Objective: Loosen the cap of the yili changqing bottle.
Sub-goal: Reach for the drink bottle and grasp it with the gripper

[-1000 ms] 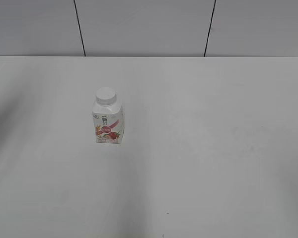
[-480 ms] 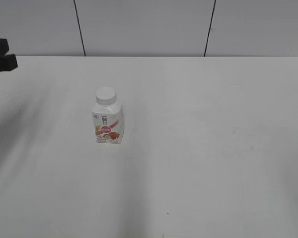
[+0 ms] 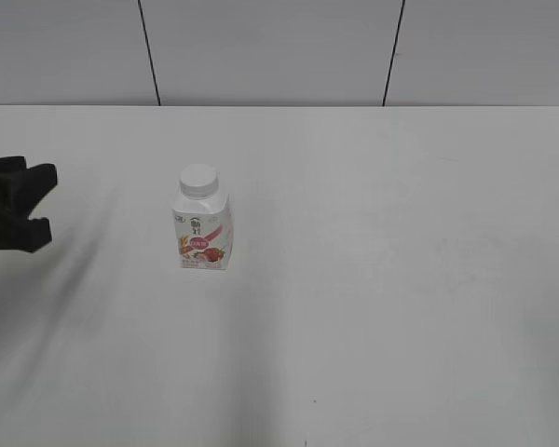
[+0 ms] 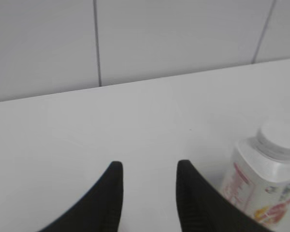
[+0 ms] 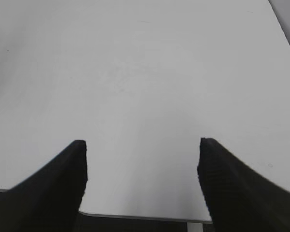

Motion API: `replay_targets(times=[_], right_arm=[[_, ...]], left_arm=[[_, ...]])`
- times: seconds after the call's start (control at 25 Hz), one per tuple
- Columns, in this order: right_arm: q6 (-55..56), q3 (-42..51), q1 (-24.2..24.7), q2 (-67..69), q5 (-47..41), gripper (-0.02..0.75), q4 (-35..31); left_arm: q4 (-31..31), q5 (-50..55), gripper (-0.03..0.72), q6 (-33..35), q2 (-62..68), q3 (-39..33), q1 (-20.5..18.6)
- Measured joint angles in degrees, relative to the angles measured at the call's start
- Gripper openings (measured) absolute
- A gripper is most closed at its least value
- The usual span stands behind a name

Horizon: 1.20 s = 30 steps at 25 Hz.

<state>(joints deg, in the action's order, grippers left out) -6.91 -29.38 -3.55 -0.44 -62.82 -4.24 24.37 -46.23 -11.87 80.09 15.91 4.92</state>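
Observation:
The yili changqing bottle [image 3: 203,230] stands upright on the white table [image 3: 401,279], left of centre, small and white with a strawberry label. Its round white cap [image 3: 198,180] sits on the neck. In the left wrist view the bottle [image 4: 261,188] shows at the lower right with its cap [image 4: 280,140] on top. My left gripper [image 3: 47,200] is at the left edge of the exterior view, well left of the bottle, open and empty; its fingertips [image 4: 147,166] have bare table between them. My right gripper [image 5: 142,145] is open wide over the table's edge and holds nothing.
A pale panelled wall [image 3: 279,47] with dark seams runs behind the table. The table's near edge [image 5: 145,216] shows under the right gripper. Nothing else stands on the white surface.
The left gripper has come into the exterior view from the left edge and moved down and right toward the bottle. The bottle has not moved.

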Motion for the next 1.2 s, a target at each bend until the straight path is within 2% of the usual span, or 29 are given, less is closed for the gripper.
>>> replay_targets(times=[0.2, 0.4, 0.48, 0.56, 0.64, 0.72, 0.84, 1.08, 1.2], right_arm=[[0.0, 0.0, 0.0, 0.0, 0.0, 0.565, 0.0], [0.0, 0.0, 0.0, 0.0, 0.0, 0.565, 0.0], [0.0, 0.0, 0.0, 0.0, 0.0, 0.565, 0.0], [0.0, 0.0, 0.0, 0.0, 0.0, 0.565, 0.0], [0.0, 0.0, 0.0, 0.0, 0.0, 0.565, 0.0], [0.0, 0.0, 0.0, 0.0, 0.0, 0.565, 0.0], [0.0, 0.0, 0.0, 0.0, 0.0, 0.565, 0.0], [0.0, 0.0, 0.0, 0.0, 0.0, 0.565, 0.0], [0.0, 0.0, 0.0, 0.0, 0.0, 0.565, 0.0]], left_arm=[[15.1, -4.24, 0.241, -4.62, 5.92, -0.07, -2.14], [19.26, -12.25, 0.26, -5.76, 14.28, -0.07, -3.09], [20.75, -14.17, 0.321, -5.88, 17.4, 0.51, -3.09], [23.38, -15.05, 0.433, -6.36, 20.34, 2.42, -3.09], [27.25, -15.11, 0.534, -6.86, 23.37, 5.36, -3.09], [32.47, -15.16, 0.585, -7.91, 26.67, 9.1, -3.09], [37.48, -15.42, 0.597, -10.22, 30.53, 14.46, -3.09], [43.41, -14.96, 0.594, -11.88, 35.38, 21.68, -3.09], [47.95, -14.96, 0.594, -16.11, 38.61, 26.65, -3.09]])
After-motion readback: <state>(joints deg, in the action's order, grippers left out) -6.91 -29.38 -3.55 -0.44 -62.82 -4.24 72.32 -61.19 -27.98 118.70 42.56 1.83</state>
